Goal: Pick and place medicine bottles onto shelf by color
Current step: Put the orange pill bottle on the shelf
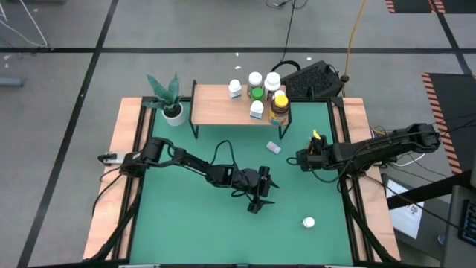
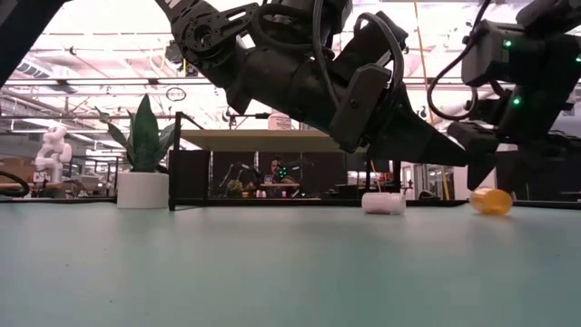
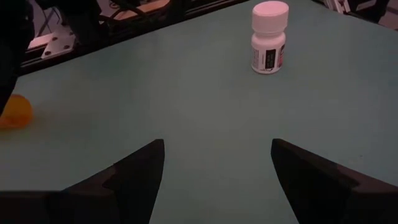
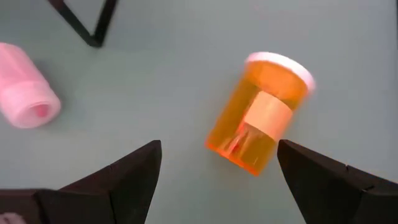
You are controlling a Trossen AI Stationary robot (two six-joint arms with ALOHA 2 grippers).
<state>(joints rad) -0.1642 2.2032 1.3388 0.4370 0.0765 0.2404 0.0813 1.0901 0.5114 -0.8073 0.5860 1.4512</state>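
The shelf (image 1: 230,104) stands at the table's far side. Several medicine bottles stand on its right end, white ones, a green one (image 1: 256,93) and an amber one with a yellow cap (image 1: 280,106). An orange bottle (image 4: 258,115) and a pink one (image 4: 28,93) lie on their sides on the green table. A white bottle (image 3: 269,37) stands upright near the front right. My right gripper (image 4: 219,146) hangs open above the orange bottle, touching nothing. My left gripper (image 3: 217,144) is open at mid-table (image 1: 262,195), short of the white bottle.
A potted plant (image 1: 169,100) stands at the shelf's left end. A black device (image 1: 312,78) with cables lies behind the table's far right corner. Wooden rails (image 1: 123,171) run along both sides. The shelf's black leg (image 4: 93,25) stands close to the pink bottle.
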